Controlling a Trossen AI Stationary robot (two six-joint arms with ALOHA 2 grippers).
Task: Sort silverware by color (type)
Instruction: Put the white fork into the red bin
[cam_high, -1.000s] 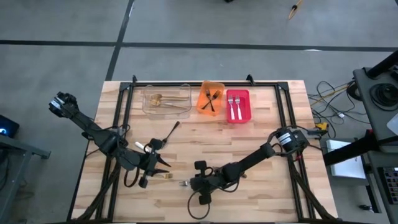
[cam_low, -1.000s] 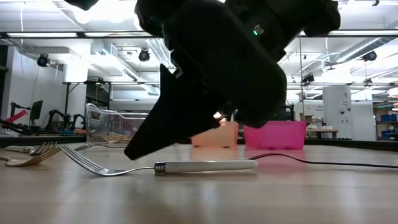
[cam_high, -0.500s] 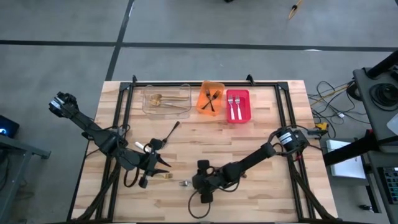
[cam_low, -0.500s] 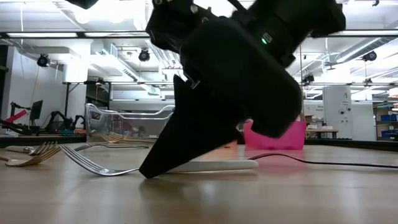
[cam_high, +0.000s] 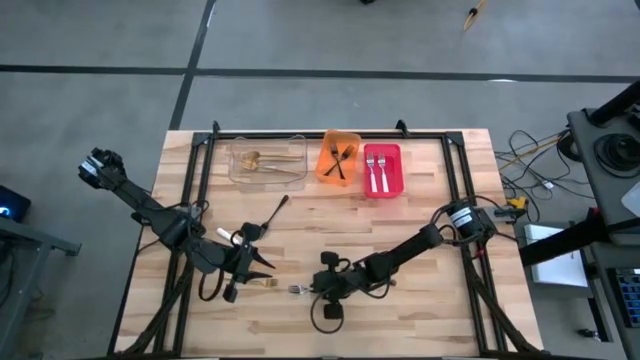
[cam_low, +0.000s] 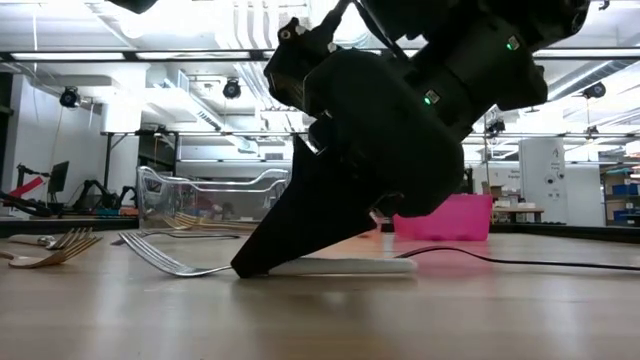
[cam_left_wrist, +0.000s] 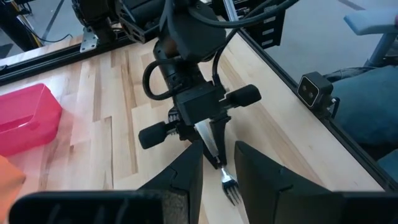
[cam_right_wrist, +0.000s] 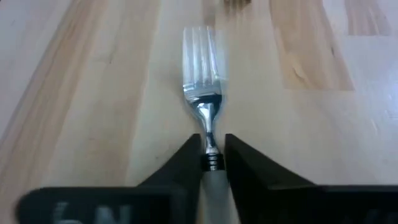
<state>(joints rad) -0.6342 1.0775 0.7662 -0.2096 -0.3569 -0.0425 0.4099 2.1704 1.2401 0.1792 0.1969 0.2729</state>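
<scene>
Both my arms (cam_high: 160, 222) were matte black, built of slim tubes joined by rounded housings. A silver-and-red ring (cam_high: 462, 221) banded my right arm near the frame's right edge. Black cable (cam_high: 325, 314) looped beneath my right wrist. Small green lights (cam_low: 428, 97) glowed on that housing. My fingers (cam_right_wrist: 245, 171) were dark, tapering wedges.

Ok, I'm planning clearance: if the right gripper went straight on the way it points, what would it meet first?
Probably the table top right at the silver fork that the right gripper straddles; depth is unclear.
</scene>
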